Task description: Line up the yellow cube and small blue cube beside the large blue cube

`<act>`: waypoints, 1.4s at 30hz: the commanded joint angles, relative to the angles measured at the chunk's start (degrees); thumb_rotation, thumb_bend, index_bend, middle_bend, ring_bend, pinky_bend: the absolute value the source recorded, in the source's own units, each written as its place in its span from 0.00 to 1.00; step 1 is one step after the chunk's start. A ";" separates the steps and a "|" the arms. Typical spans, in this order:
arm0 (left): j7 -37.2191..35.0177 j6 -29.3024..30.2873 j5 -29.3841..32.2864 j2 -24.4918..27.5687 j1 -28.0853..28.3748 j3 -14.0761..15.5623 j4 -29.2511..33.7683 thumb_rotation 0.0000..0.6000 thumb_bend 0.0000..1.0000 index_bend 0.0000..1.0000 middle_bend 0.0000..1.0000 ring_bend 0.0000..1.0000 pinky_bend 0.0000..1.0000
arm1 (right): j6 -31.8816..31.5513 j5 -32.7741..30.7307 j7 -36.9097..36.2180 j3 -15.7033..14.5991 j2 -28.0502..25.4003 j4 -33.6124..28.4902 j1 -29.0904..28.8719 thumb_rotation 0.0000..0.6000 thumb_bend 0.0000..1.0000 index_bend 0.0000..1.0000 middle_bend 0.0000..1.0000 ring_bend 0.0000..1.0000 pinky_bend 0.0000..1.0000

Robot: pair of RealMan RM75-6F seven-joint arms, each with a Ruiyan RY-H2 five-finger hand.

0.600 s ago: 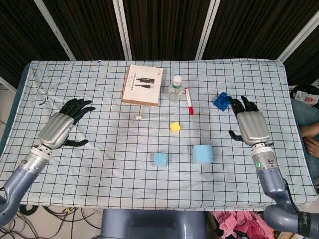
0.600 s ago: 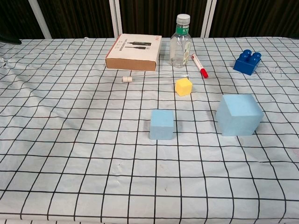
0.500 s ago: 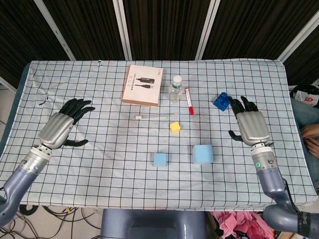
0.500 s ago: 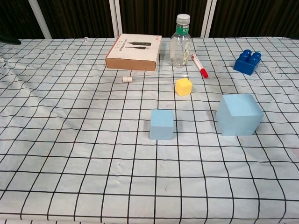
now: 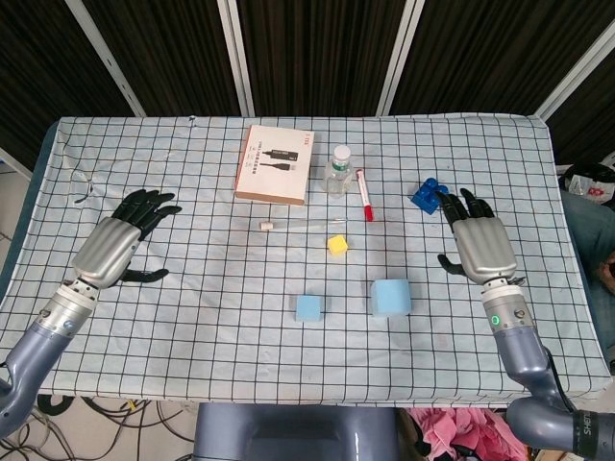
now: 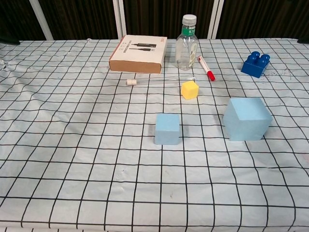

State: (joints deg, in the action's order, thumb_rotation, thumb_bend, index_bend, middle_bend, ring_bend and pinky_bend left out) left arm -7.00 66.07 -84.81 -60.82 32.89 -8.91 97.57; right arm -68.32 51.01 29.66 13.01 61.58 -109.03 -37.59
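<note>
The large blue cube [image 5: 391, 298] [image 6: 246, 118] sits on the checked cloth right of centre. To its left lies the small blue cube [image 5: 308, 308] [image 6: 167, 129], a gap between them. The yellow cube [image 5: 337, 245] [image 6: 189, 90] stands farther back, between the two. My left hand [image 5: 120, 241] is held above the cloth at the far left, fingers spread, empty. Over at the right, my right hand [image 5: 479, 240] is raised too, fingers apart, holding nothing, right of the large cube. Both hands just show at the top corners of the chest view.
A cardboard box [image 5: 275, 163] [image 6: 138, 53], a clear bottle [image 5: 338, 171] [image 6: 187, 42], a red marker [image 5: 364, 194] [image 6: 205, 68] and a thin white stick [image 5: 303, 223] [image 6: 159, 82] lie behind the cubes. A dark blue toy brick [image 5: 427, 196] [image 6: 256, 65] sits by my right fingertips.
My right hand has shifted slightly toward the front and left, nearer the dark blue brick. The cubes and the left hand have not moved.
</note>
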 commanded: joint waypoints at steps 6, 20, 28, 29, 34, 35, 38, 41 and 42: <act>0.81 2.36 -1.68 0.77 -1.87 1.36 0.60 1.00 0.11 0.15 0.07 0.00 0.00 | -0.42 0.31 0.73 -0.16 -0.53 -1.80 0.08 1.00 0.21 0.00 0.10 0.00 0.13; 8.25 20.04 -3.08 2.76 -18.23 8.92 3.77 1.00 0.11 0.16 0.07 0.00 0.00 | 5.33 0.66 4.86 -4.93 -3.37 -13.82 -0.64 1.00 0.21 0.00 0.10 0.00 0.13; 7.94 24.30 -4.61 -1.12 -22.52 10.72 -2.14 1.00 0.11 0.16 0.07 0.00 0.00 | 5.48 -2.87 8.82 -5.68 5.83 -14.50 -3.76 1.00 0.21 0.00 0.10 0.00 0.13; 7.25 24.61 -4.80 -1.53 -22.81 10.77 -2.80 1.00 0.11 0.16 0.07 0.00 0.00 | 5.42 -4.24 9.58 -5.59 7.24 -14.11 -4.45 1.00 0.21 0.00 0.10 0.00 0.13; 6.15 24.76 -4.21 -2.96 -23.77 10.70 -6.39 1.00 0.11 0.16 0.07 0.00 0.00 | 3.97 -10.05 12.75 -4.88 14.25 -11.60 -7.45 1.00 0.20 0.00 0.12 0.00 0.13; 6.22 24.67 -3.93 -3.07 -23.89 10.59 -6.46 1.00 0.11 0.16 0.07 0.00 0.00 | 3.70 -11.50 13.33 -4.74 15.66 -11.16 -8.05 1.00 0.20 0.00 0.12 0.00 0.13; 5.45 24.90 -4.60 -3.38 -23.97 10.52 -6.75 1.00 0.11 0.16 0.07 0.00 0.00 | 3.00 -15.16 14.99 -4.18 18.73 -10.30 -9.74 1.00 0.20 0.00 0.14 0.00 0.13; 4.85 25.00 -5.27 -3.47 -24.08 10.60 -7.12 1.00 0.11 0.16 0.07 0.00 0.00 | 1.76 -18.05 17.10 -3.33 21.53 -9.35 -11.67 1.00 0.20 0.00 0.15 0.00 0.13; 4.81 25.00 -5.36 -3.54 -24.14 10.59 -7.24 1.00 0.11 0.16 0.07 0.00 0.00 | 0.97 -19.01 17.77 -2.98 22.57 -9.03 -12.26 1.00 0.20 0.00 0.16 0.00 0.13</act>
State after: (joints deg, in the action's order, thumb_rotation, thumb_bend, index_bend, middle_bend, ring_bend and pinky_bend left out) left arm -2.12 91.03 -90.10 -64.30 8.80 1.68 90.41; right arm -66.01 33.73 45.88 9.21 82.32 -119.01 -48.39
